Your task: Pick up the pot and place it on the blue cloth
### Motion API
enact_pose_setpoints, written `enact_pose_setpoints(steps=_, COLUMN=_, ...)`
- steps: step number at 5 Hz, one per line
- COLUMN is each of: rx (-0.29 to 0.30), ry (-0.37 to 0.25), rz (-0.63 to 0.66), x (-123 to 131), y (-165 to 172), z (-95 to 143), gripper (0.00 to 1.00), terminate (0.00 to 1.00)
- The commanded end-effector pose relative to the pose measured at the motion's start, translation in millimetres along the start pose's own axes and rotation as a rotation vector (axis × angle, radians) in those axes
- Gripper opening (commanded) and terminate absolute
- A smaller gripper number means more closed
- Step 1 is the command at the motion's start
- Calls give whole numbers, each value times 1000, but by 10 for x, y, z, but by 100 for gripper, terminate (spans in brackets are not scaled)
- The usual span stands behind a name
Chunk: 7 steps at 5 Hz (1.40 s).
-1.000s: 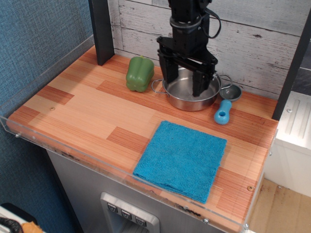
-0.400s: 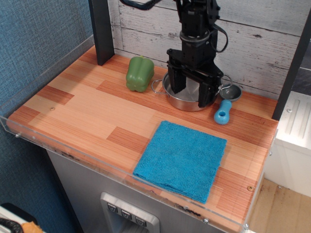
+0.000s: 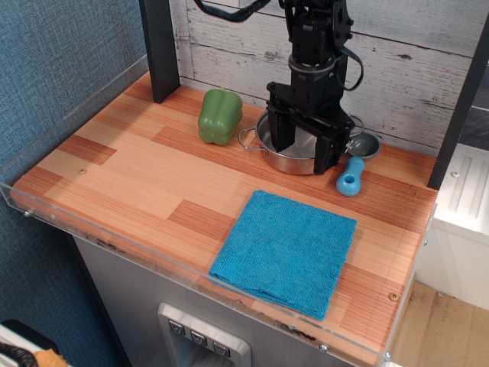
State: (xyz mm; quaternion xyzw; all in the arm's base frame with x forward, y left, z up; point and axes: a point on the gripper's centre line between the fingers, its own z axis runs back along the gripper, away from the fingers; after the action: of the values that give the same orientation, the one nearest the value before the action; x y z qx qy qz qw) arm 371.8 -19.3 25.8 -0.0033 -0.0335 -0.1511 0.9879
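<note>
The shiny steel pot (image 3: 295, 165) stands at the back of the wooden counter, its left wire handle (image 3: 246, 136) in view. My black gripper (image 3: 303, 147) is lowered over it with its jaws apart. One finger (image 3: 281, 131) reaches inside the pot. The other finger (image 3: 325, 155) is at the pot's front right rim; I cannot tell whether it touches. The pot rests on the counter. The blue cloth (image 3: 284, 252) lies flat near the front edge, well in front of the pot, with nothing on it.
A green pepper (image 3: 220, 115) stands just left of the pot. A blue-handled scoop (image 3: 352, 177) lies right of it. A black post (image 3: 160, 47) rises at the back left. A clear acrylic rim (image 3: 114, 243) borders the counter's front and left.
My gripper has moved right and lower, from above the pot's middle down to its right side. The pot, cloth, pepper and scoop have not moved.
</note>
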Motion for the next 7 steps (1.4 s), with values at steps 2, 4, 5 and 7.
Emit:
enact_pose_setpoints(steps=2, rx=30, ry=-34, rz=15, x=64, y=21, z=146, gripper=0, terminate=0)
enact_pose_setpoints(steps=4, rx=35, ry=-34, rz=-7, x=57, y=-17, z=162, gripper=0, terminate=0)
enact_pose_setpoints(steps=5, rx=37, ry=-41, rz=-7, x=30, y=-19, z=227, gripper=0, terminate=0)
enact_pose_setpoints(steps=7, rx=28, ry=-149, rz=53, x=-71, y=21, z=706, gripper=0, terminate=0)
